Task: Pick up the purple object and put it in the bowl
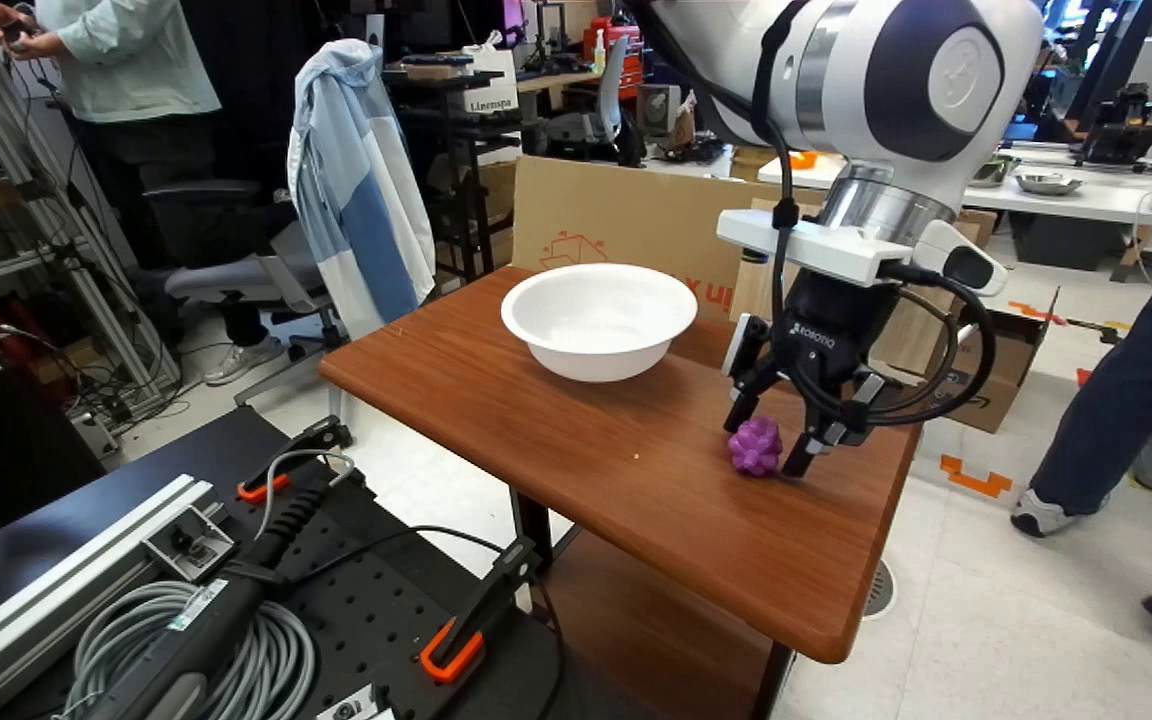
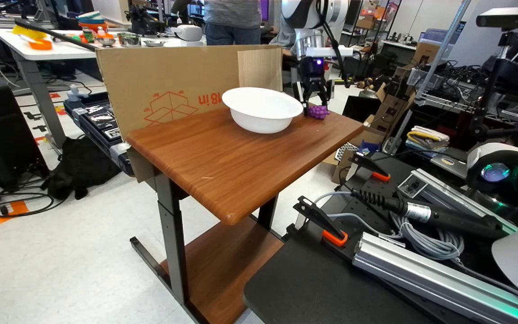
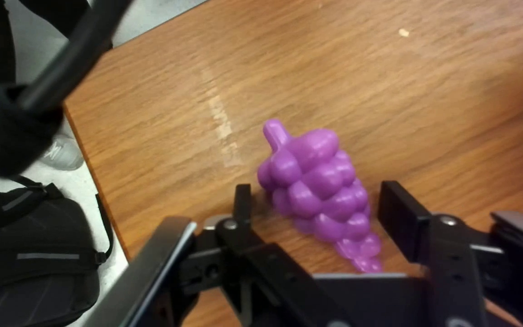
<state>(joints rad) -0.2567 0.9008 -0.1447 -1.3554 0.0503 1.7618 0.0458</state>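
The purple object is a lumpy, grape-bunch shape lying on the brown table. It also shows in an exterior view and in the wrist view, where its stem points up-left. My gripper points down over it and is open. In the wrist view the fingers stand on either side of the purple object, with a gap at each side. The bowl is wide, white and upright on the table, apart from the gripper. It also shows in an exterior view and is out of the wrist view.
The brown table bears the bowl and the purple object. A cardboard sheet stands along one table edge behind the bowl. A black bench with clamps, a cable coil and metal rails stands close by. A black cable hangs along the arm.
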